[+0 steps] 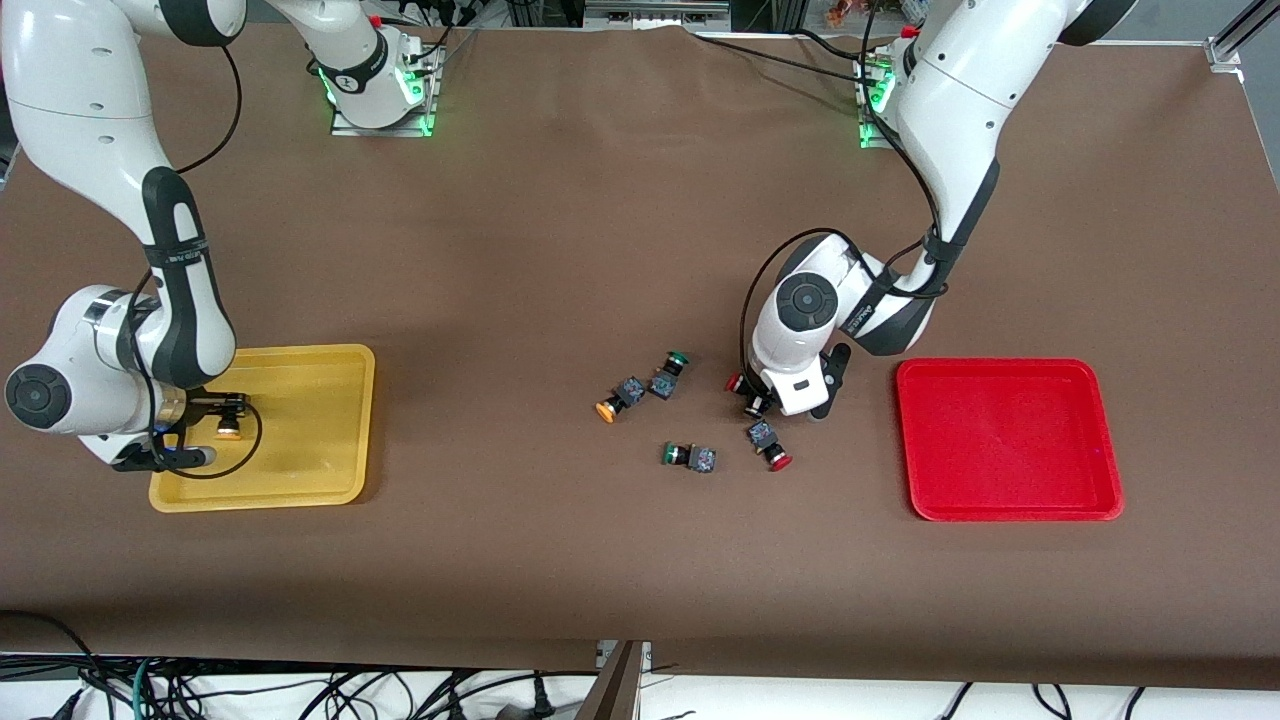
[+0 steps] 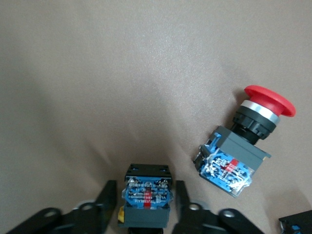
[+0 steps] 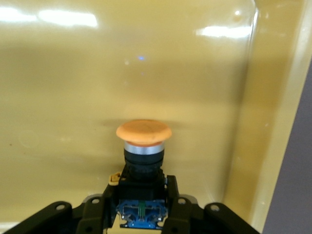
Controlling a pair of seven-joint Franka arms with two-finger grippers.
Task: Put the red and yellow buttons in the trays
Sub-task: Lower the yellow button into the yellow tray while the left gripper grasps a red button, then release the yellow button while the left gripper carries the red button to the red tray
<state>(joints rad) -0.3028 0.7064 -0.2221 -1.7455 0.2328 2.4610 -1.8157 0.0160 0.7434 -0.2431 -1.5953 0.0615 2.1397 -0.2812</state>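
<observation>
My right gripper [image 1: 228, 418] is low inside the yellow tray [image 1: 310, 460] and is shut on a yellow button [image 1: 229, 432]. In the right wrist view the gripper [image 3: 140, 187] clamps the button's dark body, and the orange cap [image 3: 144, 131] points away over the tray floor [image 3: 73, 73]. My left gripper [image 1: 758, 405] is down on the table, open, straddling a red button [image 1: 738, 383]. The fingers [image 2: 105, 200] stand beside that button's body [image 2: 146, 195] with small gaps. A second red button [image 1: 772, 446] lies nearer the camera and also shows in the left wrist view [image 2: 243, 151]. Another yellow button [image 1: 615, 400] lies mid-table. The red tray [image 1: 1010, 440] holds nothing.
Two green-capped switches lie in the cluster: one [image 1: 668, 375] beside the loose yellow button, one [image 1: 688, 457] nearer the camera. Brown cloth covers the table. Cables hang below the table's front edge.
</observation>
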